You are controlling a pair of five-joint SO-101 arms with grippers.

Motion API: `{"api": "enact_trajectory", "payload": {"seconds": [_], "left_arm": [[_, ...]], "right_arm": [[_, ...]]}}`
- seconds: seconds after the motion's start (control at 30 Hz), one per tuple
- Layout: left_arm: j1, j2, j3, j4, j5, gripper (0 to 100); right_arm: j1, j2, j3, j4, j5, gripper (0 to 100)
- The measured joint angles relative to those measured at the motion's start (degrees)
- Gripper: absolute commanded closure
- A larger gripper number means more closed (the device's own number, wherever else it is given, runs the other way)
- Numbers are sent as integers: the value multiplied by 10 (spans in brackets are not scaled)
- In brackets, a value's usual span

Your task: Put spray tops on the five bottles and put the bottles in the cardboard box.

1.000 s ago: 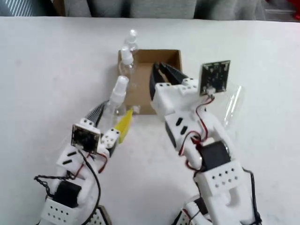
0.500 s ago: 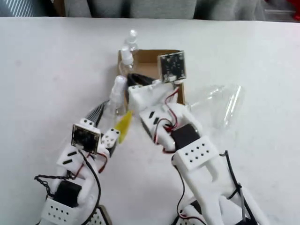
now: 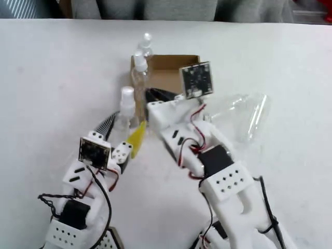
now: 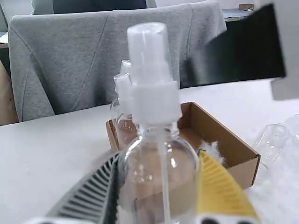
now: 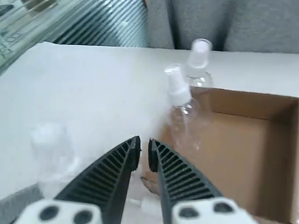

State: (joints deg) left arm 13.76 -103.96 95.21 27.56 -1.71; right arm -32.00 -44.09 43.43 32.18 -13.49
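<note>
Clear glass spray bottle [image 4: 156, 172]: base cut off at picture edge.
Brown cardboard box [image 3: 166, 66]: near half hidden under right arm.

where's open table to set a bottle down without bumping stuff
Bare table left of the standing bottles, and the far strip behind the cardboard box. Crowded in the middle: left gripper holds a bottle beside the right gripper at the box's near wall.

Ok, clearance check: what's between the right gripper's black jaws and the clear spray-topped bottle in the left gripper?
The cardboard box's left edge, as the high view shows.
</note>
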Motion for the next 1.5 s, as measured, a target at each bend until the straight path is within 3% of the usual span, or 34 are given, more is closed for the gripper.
{"api": "enact_trajectory", "payload": {"seconds": [0.2, 0.37, 0.53, 0.83, 1.2, 1.33, 1.5], "left_arm": [[0, 0, 0, -4, 0, 912], [-5, 0, 0, -91, 0, 917], [-8, 0, 0, -158, 0, 917], [-11, 9, -23, -222, 0, 917], [-44, 360, -288, -253, 0, 917], [-54, 450, -287, -332, 0, 917], [-49, 542, -222, -487, 0, 917]], "right_arm": [[138, -18, 18, 118, 0, 981], [210, -28, 116, 136, 42, 981], [228, -28, 240, 66, 140, 981], [265, -29, 331, -22, 155, 981], [270, -29, 353, -25, 156, 981], [288, -29, 365, -25, 156, 981], [311, -29, 375, -25, 172, 981]]}}
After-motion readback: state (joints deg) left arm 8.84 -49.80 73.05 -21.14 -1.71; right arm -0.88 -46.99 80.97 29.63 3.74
